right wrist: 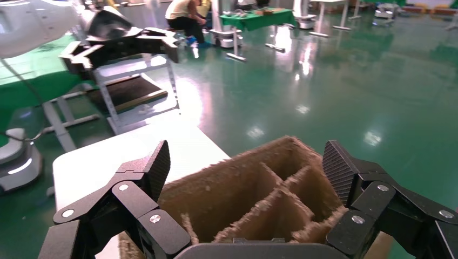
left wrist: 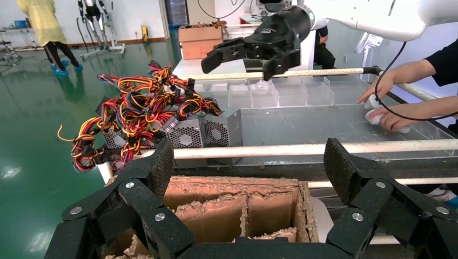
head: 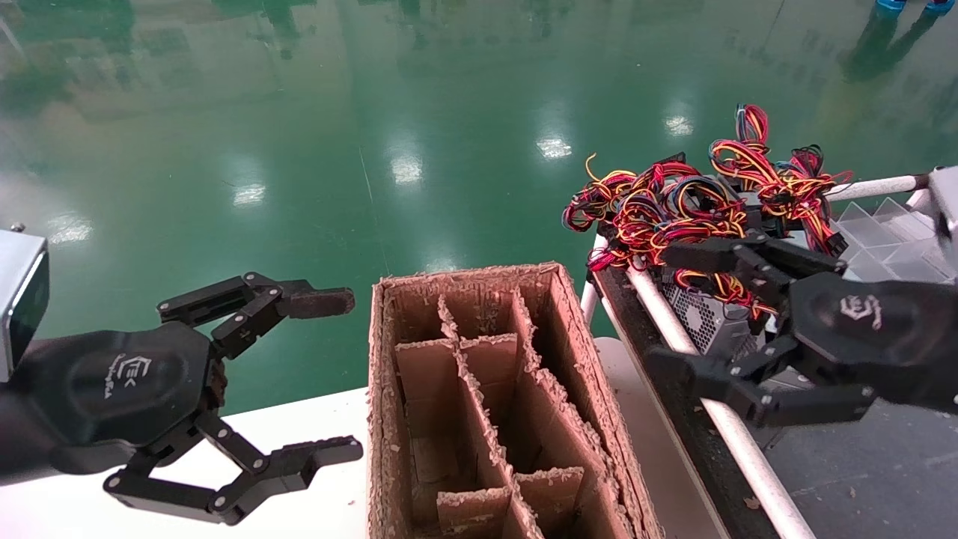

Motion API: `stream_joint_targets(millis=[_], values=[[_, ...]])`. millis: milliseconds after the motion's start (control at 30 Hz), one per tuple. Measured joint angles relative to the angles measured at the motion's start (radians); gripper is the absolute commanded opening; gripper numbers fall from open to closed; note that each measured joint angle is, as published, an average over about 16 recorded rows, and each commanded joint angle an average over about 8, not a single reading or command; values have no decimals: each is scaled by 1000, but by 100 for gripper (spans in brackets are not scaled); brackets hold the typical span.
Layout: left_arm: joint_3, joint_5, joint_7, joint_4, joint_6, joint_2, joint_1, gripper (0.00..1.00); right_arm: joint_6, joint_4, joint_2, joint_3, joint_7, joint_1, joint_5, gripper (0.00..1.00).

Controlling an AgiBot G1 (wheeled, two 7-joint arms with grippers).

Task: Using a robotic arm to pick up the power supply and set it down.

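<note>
- The power supply (head: 703,318) sits at centre right of the head view, on the rack's near edge, grille facing the cardboard box (head: 494,404), wire bundle (head: 673,202) trailing toward the upper frame.
- The right gripper (head: 677,318) hangs beside it, jaws wide apart, empty.
- The left gripper (head: 337,374) idles lower left, fingers spread.

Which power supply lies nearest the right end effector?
The power supply whose honeycomb grille shows just beside the right end effector; the others sit farther back under the wire tangle.
</note>
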Motion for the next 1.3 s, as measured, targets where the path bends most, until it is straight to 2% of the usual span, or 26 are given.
stream_joint_targets(millis=[667,967,1300], values=[[0,0,0,0,0,0,0,100,24,307,-33,206,33,-199,-39,100],[0,0,0,0,0,0,0,100,28,343,-37,231,37,-223,-44,100],[0,0,0,0,0,0,0,100,28,329,-36,222,36,-214,-44,100]])
